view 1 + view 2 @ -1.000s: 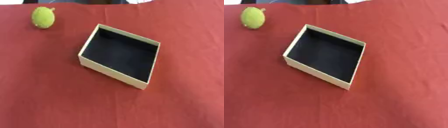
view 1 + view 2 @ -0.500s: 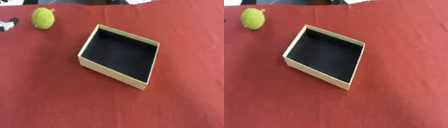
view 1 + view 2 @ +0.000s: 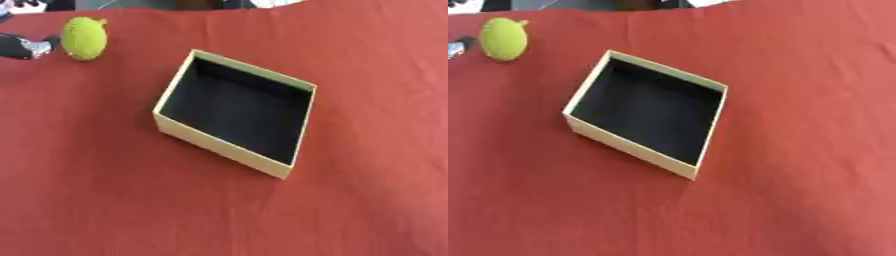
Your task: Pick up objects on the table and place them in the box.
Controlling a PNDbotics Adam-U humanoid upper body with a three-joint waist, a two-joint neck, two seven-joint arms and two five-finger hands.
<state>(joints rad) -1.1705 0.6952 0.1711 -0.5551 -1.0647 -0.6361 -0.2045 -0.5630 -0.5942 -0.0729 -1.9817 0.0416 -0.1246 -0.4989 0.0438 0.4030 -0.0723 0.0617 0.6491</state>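
At 10 o'clock, left hand [image 3: 24, 46] just beside the green fruit [image 3: 85, 38] — finger spread cannot be told. Box [image 3: 234, 113] sits mid-worktop [image 3: 367, 200], empty; no markings legible.

Even, diffuse light falls across the red table [image 3: 367, 200], and we see no hard glare on the cloth. The cream box [image 3: 219, 146] throws only a thin, soft shadow along its near walls, while its dark interior swallows detail entirely. The green fruit [image 3: 85, 38] at the far left is brightly lit, its outline soft. Both views are mildly blurred throughout, edges smeared and blocky, and the cloth's folds show as faint tonal shifts. At the left edge we make out the left hand [image 3: 22, 46] only as a dark, unfocused shape.
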